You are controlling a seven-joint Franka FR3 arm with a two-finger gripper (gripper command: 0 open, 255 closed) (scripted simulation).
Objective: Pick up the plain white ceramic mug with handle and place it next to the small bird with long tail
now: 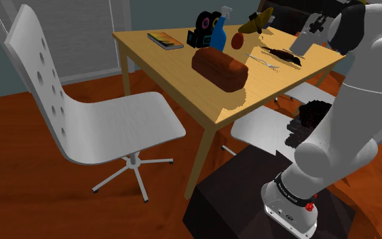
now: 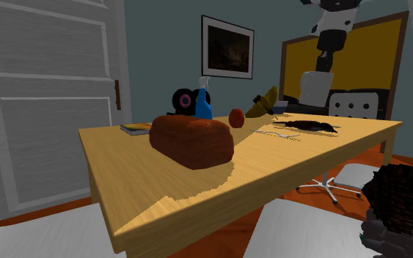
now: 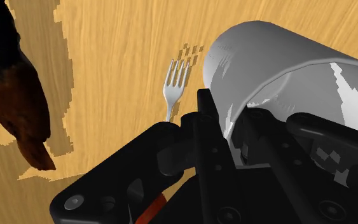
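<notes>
Pale wood of the table (image 1: 176, 68) lies beneath the white mug (image 3: 279, 63), which hangs in the air above the table's far end. The black pincer (image 3: 266, 130) has the mug clasped, its fingers closed against it from both sides. On the wood below lies a silver fork (image 3: 176, 86), and beyond the fork is the bird (image 3: 15, 95), dark with a reddish-brown body and a long tail, lying flat. In the shoulder view a brown loaf (image 1: 221, 68) sits nearer the table's middle. Past it stand a round red fruit (image 1: 237, 41), a blue spray bottle (image 1: 218, 32) and a book (image 1: 165, 41). A white swivel chair (image 1: 108, 115) stands beside the table on the reddish wooden floor (image 1: 20, 197).
</notes>
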